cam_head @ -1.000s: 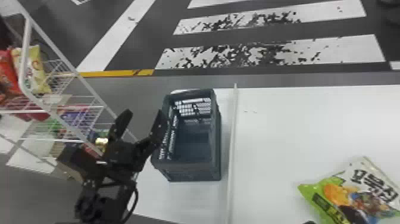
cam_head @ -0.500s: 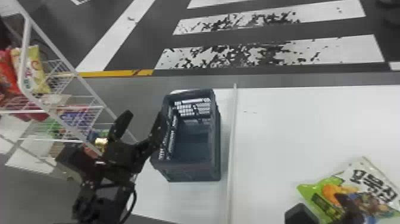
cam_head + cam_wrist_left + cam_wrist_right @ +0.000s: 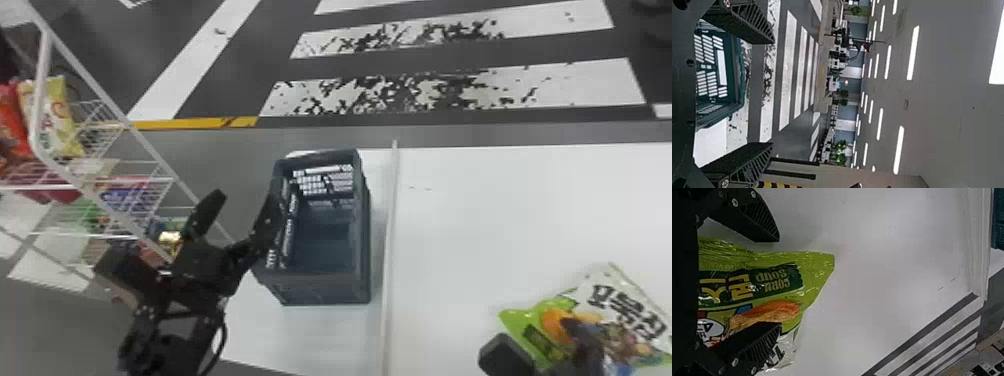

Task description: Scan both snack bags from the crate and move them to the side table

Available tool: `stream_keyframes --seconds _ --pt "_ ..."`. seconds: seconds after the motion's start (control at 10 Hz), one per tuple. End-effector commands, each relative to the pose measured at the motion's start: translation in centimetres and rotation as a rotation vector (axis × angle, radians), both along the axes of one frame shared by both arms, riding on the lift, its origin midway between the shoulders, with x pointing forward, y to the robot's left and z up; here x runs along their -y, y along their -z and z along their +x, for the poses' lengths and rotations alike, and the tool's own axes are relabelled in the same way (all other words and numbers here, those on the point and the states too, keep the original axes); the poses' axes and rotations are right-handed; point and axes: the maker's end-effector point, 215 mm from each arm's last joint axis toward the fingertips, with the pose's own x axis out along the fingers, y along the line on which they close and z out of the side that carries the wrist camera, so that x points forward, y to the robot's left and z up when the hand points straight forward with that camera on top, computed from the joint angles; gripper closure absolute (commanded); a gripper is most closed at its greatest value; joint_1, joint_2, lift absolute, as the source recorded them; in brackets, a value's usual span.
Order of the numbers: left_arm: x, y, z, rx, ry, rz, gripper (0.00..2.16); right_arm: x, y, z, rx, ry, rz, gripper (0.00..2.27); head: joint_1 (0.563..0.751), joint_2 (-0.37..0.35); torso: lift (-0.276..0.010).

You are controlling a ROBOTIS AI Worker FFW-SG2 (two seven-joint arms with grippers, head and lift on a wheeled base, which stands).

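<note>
- R gripper (image 3: 532,332): at the bottom R of the head view, over the green-and-white printed plastic snack bag (image 3: 625,305); its 2 flat black fingers stand spread.
- Snack bag: flat on the smooth white table (image 3: 500,210), near side, well apart from the crate, lying partly btwn the R gripper's fingers & back toward its palm.
- Per R wrist view, R gripper (image 3: 779,282) has 1 finger just beside the bag's green edge, the other over the printed face; can't tell if that 2nd finger touches it. Not pinching.
- L gripper (image 3: 245,200): 2 black fingers spread wide, nothing held; beside the L wall of the dark blue-green rectangular plastic crate w/ mesh sides (image 3: 325,290). 1 finger overlaps that wall in the head view; contact unclear.
- Crate: upright, L of a raised white strip (image 3: 392,225).
- Far L: white wire rack (image 3: 42,85) w/ a yellow snack bag (image 3: 57,115) next to a red bag (image 3: 12,120), other colorful packs on lower shelves.
- Beyond the table: dark floor w/ white crosswalk stripes (image 3: 550,85).
</note>
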Motion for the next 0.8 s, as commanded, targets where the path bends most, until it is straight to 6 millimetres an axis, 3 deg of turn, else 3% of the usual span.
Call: stream_keyframes --seconds 0.0,0.1,0.3,0.4,0.5,0.7 --pt "-0.3 0.1 -0.1 -0.002 -0.003 -0.006 0.07 1.3 0.6 0.0 -0.038 0.017 -0.054 0.97 0.695 0.350 -0.029" --pt "-0.3 0.2 0.0 -0.004 -0.002 -0.008 0.07 1.9 0.6 -0.2 -0.043 0.026 -0.075 2.13 0.695 0.350 -0.029" --pt "-0.2 0.8 0.2 -0.018 0.002 -0.012 0.07 1.4 0.0 -0.3 -0.021 0.012 -0.047 2.25 0.695 0.350 -0.029" --pt "-0.1 0.8 0.2 -0.016 0.008 -0.013 0.07 1.1 -1.9 0.3 0.022 0.018 0.011 2.25 0.695 0.350 -0.029" --pt "-0.1 0.8 0.3 -0.016 0.008 -0.014 0.07 0.1 -4.8 1.3 0.045 0.020 0.169 2.25 0.695 0.350 -0.029" --pt "0.3 1.0 0.4 -0.017 0.013 -0.018 0.07 0.2 -11.0 4.0 0.055 0.123 0.536 2.25 0.695 0.350 -0.029"
